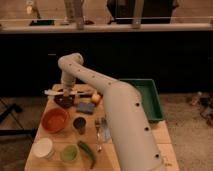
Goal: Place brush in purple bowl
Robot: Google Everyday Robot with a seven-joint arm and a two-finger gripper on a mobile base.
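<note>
- hand (68,91) over desk's (165,137) far left end, pinching brush (56,92), white handle level, pointing left
- purple bowl (63,101) directly below, orange bowl (54,120) nearer
- advice: lower straight, release low so the handle doesn't tip out

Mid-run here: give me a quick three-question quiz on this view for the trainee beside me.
1. True or false: the brush already lies inside the purple bowl.
2. Which bowl sits nearest the gripper? A) orange bowl B) purple bowl C) green bowl
3. Fill in: the green bin stands on the ____ side of the table in the picture.

Key
1. False: it is held level just above the bowl, handle sticking out to the left.
2. B: the gripper hangs directly over it at the far end.
3. right
</note>
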